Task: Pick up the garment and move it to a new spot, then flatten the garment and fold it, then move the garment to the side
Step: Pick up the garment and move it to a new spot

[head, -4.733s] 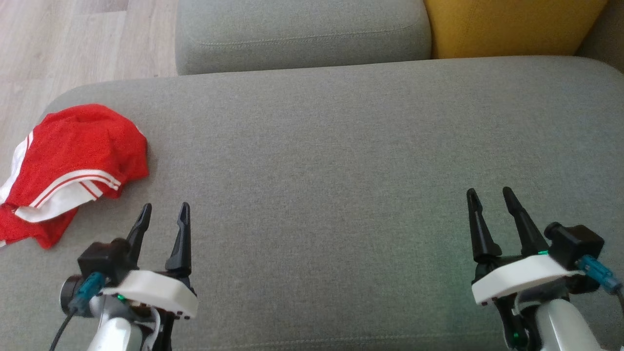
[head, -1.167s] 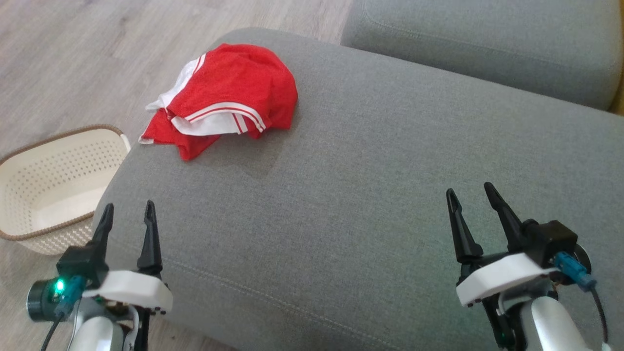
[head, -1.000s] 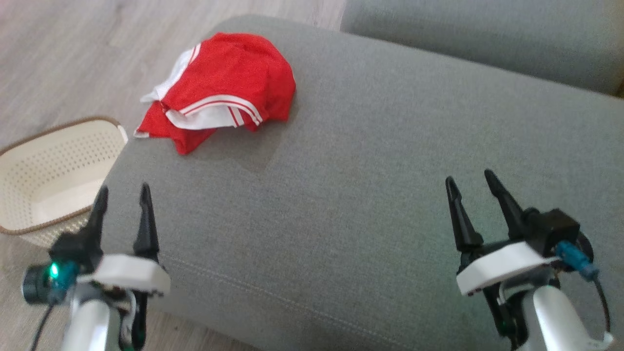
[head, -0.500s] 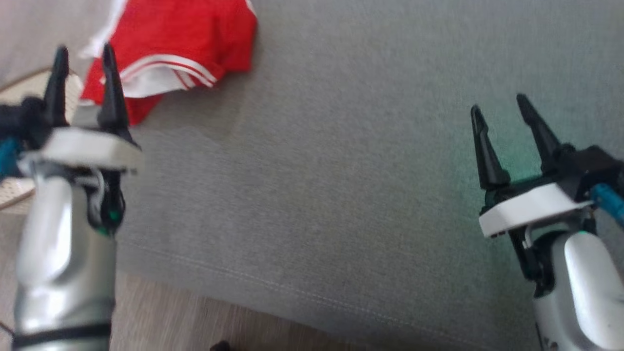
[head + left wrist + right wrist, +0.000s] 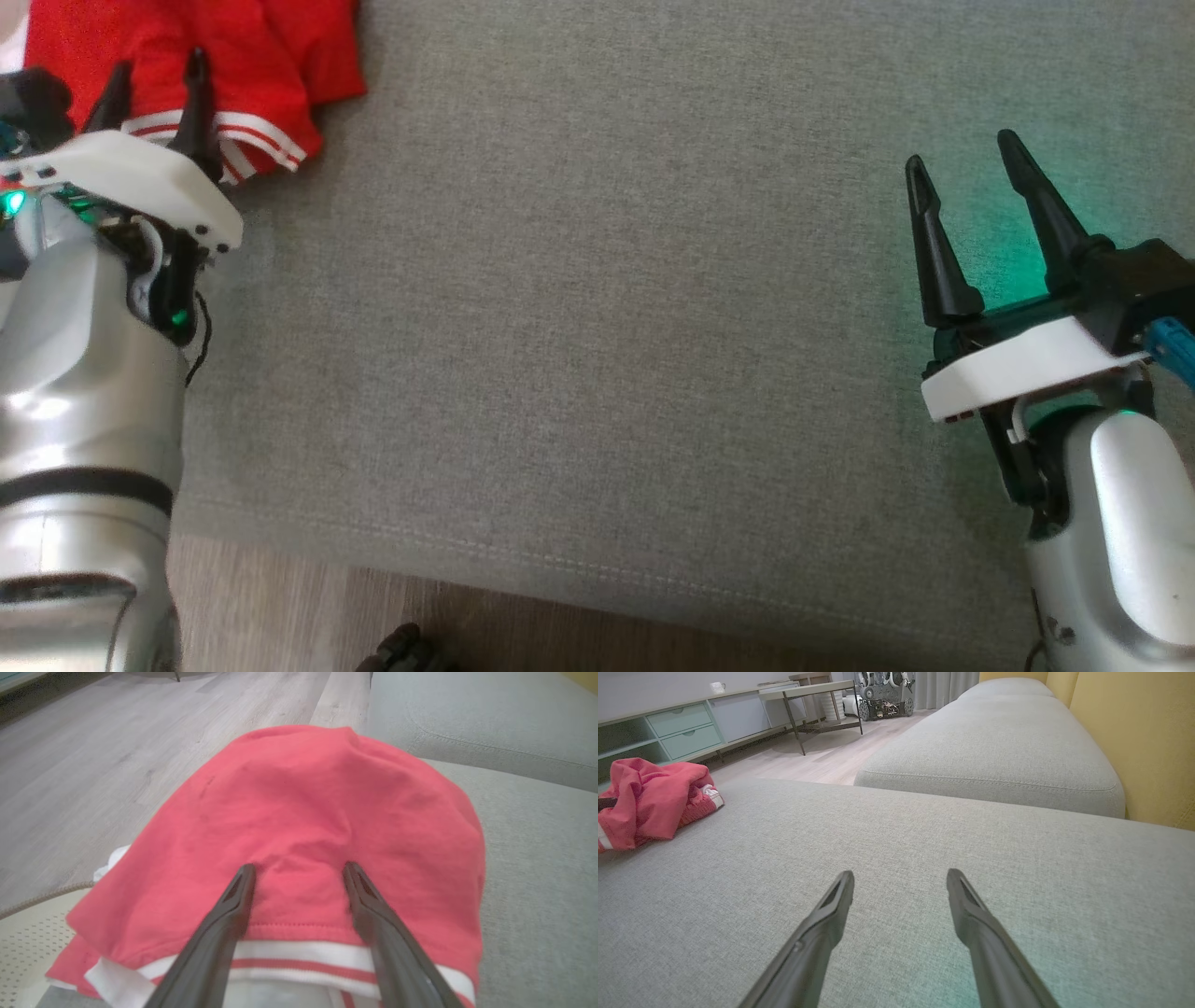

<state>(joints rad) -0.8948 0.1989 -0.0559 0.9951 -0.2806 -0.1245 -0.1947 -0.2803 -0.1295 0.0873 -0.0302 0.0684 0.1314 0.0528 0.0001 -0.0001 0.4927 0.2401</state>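
Observation:
The garment [image 5: 271, 56] is red with white striped trim and lies crumpled at the left end of the grey sofa seat [image 5: 597, 308]. My left gripper [image 5: 157, 67] is open and hovers over its near hem. In the left wrist view the two fingers straddle the red mound [image 5: 317, 812] just above the white band, with the left gripper [image 5: 299, 870] holding nothing. My right gripper [image 5: 962, 154] is open above bare cushion at the right, far from the garment [image 5: 649, 798]. The right wrist view shows the right gripper [image 5: 900, 875] with an empty gap.
A cream perforated basket [image 5: 28, 933] sits on the wood floor [image 5: 93, 756] just left of the sofa end. A second grey cushion [image 5: 994, 751] lies beyond the seat, with a yellow backrest [image 5: 1134, 732] to the right. The seat's front edge [image 5: 560, 579] runs along the bottom.
The camera has tilted down and swung, shifting the whole picture. My left gripper has reached forward over the garment's hem. Both grippers stay open.

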